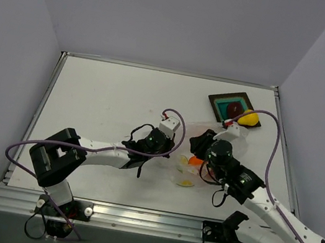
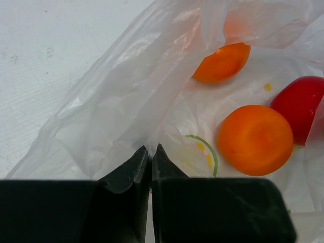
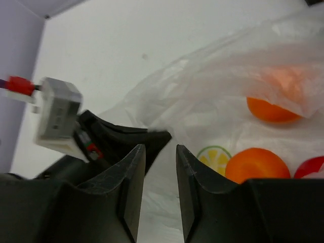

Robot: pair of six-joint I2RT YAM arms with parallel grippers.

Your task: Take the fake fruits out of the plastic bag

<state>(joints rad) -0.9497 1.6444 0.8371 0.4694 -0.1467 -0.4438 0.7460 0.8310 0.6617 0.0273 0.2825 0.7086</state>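
Note:
The clear plastic bag (image 1: 236,141) lies right of centre, printed with citrus slices. In the left wrist view the bag (image 2: 121,96) holds two orange balls (image 2: 255,139) (image 2: 223,63) and the red apple (image 2: 299,105). My left gripper (image 2: 150,151) is shut on a fold of the bag's edge. My right gripper (image 3: 159,149) is open just above the bag (image 3: 202,101), facing the left fingers (image 3: 126,139). The oranges (image 3: 258,164) (image 3: 271,110) and apple (image 3: 311,167) show there too. The yellow pear (image 1: 250,119) lies outside the bag on the tray.
A dark square tray (image 1: 219,101) with a teal centre stands at the back right, with a dark reddish thing (image 1: 234,109) on it. Both arms meet at the bag (image 1: 184,157). Grey walls ring the white table (image 1: 109,99).

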